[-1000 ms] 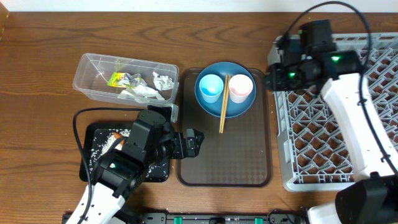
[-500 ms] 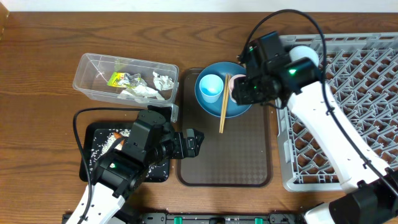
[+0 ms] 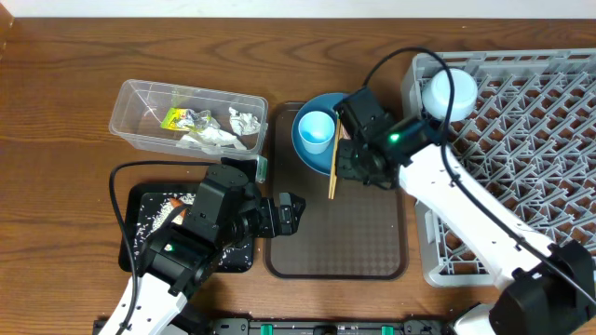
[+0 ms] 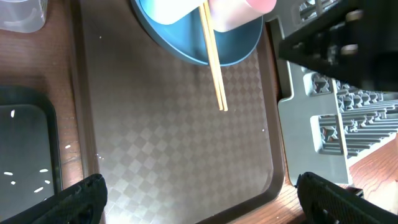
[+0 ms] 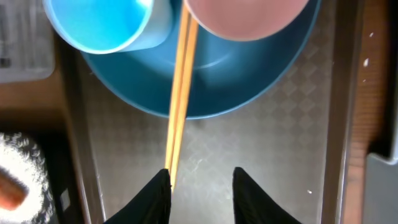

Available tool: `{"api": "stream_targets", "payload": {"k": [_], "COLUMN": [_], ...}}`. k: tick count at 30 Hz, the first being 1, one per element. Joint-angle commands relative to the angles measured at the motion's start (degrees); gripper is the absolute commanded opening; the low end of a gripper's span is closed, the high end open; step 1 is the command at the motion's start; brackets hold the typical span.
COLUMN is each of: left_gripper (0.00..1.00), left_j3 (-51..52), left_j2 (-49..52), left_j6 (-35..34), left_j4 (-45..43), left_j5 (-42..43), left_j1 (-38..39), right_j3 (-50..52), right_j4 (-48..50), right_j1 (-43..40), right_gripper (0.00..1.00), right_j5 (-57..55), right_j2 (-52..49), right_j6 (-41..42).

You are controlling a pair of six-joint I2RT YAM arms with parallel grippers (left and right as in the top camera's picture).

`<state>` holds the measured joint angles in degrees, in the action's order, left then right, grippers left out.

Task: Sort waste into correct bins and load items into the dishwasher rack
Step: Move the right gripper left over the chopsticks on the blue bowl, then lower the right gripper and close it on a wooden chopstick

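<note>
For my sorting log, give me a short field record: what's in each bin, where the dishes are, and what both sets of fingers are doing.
Clear tub: wrapper and tissue inside
Black tray: rice grains scattered
Blue plate: on brown tray, holding light-blue cup, pink cup, chopsticks
Bowl: in rack, near its corner
Right gripper: fingers apart at chopsticks' overhanging end, not closed on them
Left gripper: fingers wide open over brown tray, empty
</note>
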<state>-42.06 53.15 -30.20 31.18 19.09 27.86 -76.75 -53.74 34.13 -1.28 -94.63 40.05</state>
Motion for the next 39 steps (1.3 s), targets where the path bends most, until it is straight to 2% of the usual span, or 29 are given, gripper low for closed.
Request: {"api": "stream_targets", "payload": {"k": [1,7,22,28,39], "left_gripper": [1.0,1.0,1.0,1.0,1.0], "left_j3": [-0.15,-0.15,-0.15,-0.15,-0.15], "left_j2": [-0.02,-0.02,-0.02,-0.02,-0.02], "left_j6": [0.11,0.11,0.11,0.09,0.11], "left_j4": [0.02,0.02,0.02,0.02,0.02], "left_j5": [-0.35,-0.35,-0.35,-0.35,-0.35], "left_j1": [-0.24,-0.24,-0.24,-0.24,-0.24], "right_j3": [3.8,10.32,17.86,19.5,19.5], "right_j4": [3.76,13.81,27.28,30.82,30.32], "right_j1": [0.5,0.57,1.42,2.54,4.22], "right_gripper": [0.27,0.21,0.23,0.23,0.23], "right_j5": [-1.62,0.2,0.2,-0.11,-1.95], "right_j2": [0.72,0.7,0.7,0.46,0.07], "right_j6": [4.63,5.77,5.79,5.75,5.75]}}
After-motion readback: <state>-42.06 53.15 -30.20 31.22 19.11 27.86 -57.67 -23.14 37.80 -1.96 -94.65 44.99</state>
